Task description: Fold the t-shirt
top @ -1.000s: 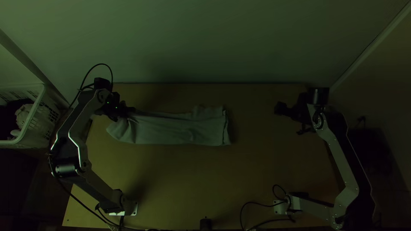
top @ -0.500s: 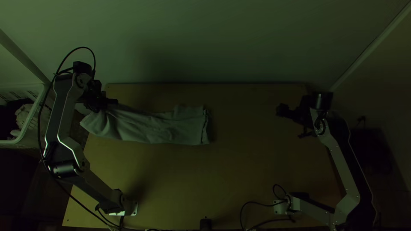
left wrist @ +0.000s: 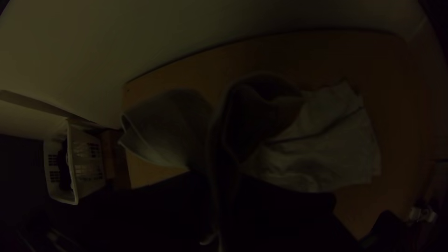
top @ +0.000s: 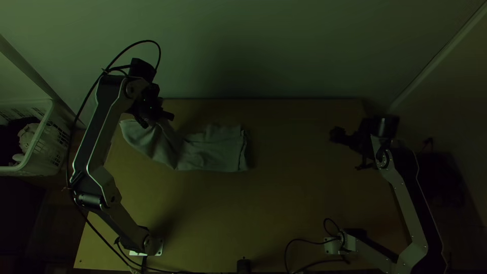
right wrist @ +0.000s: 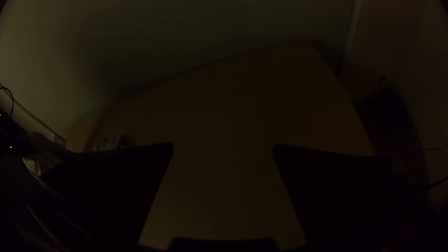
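Pale wall (top: 264, 56) backs the far edge of the light wooden table (top: 284, 208) in the top view, and a white basket (top: 40, 133) stands beyond the left side edge. The t-shirt (top: 215, 152) lies as a layered strip on the far left part of the tabletop, its loose end close to that side edge and its neatly stacked end toward the middle. Between the two ends, the left gripper (top: 165, 115) draws a fold of cloth upward at the strip's far side. From the stacked end, a broad stretch of wood runs across to the right gripper (top: 336, 134), near the table's other side, and another broad stretch runs down to the near edge and both arm bases.

In the left wrist view, the left gripper (left wrist: 224, 179) has its black fingers pressed together on the cloth, pinching a tall, rumpled fold. Fabric falls away on both sides of it, and the loose end reaches the table's side edge, near the basket. Exactly which part of the shirt is pinched, I cannot tell.

In the right wrist view, the right gripper (right wrist: 223, 149) has its fingers spread wide, nothing between them, with wood in sight through the gap and on to the far edge and a far corner.
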Controlling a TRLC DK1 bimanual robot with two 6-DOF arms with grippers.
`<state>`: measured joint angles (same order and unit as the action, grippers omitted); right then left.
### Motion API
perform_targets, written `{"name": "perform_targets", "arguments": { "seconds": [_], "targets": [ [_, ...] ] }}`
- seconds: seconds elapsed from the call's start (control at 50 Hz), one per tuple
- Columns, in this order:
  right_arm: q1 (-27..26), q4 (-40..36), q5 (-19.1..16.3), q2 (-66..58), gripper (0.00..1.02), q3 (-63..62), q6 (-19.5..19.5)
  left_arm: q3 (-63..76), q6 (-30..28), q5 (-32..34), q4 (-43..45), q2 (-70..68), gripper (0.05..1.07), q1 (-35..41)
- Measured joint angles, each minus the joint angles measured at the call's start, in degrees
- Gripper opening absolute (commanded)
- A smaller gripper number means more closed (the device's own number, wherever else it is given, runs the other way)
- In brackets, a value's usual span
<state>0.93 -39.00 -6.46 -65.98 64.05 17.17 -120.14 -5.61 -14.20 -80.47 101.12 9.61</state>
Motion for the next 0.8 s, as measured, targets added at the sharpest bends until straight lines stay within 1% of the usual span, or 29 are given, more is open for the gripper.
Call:
{"name": "perform_targets", "arguments": {
  "seconds": [0.26, 0.48, 0.6, 0.8],
  "targets": [
    [-1.3, 0.0, 0.0, 2.6, 0.98, -0.5, 0.2, -0.3, 4.8, 0.0, -0.2, 5.2, 0.09, 7.3],
    [-1.5, 0.0, 0.0, 4.1, 0.98, -2.3, 0.2, -3.7, 8.7, 0.0, -0.2, 10.8, 0.09, 12.4],
    [-1.5, 0.0, 0.0, 4.4, 0.98, -3.4, 0.7, -5.0, 10.5, 0.0, -0.2, 13.3, 0.28, 14.5],
    [-1.5, 0.0, 0.0, 4.9, 0.98, -5.2, 1.6, -6.5, 14.1, 0.0, -0.2, 18.3, 0.28, 19.1]
  ]
}}
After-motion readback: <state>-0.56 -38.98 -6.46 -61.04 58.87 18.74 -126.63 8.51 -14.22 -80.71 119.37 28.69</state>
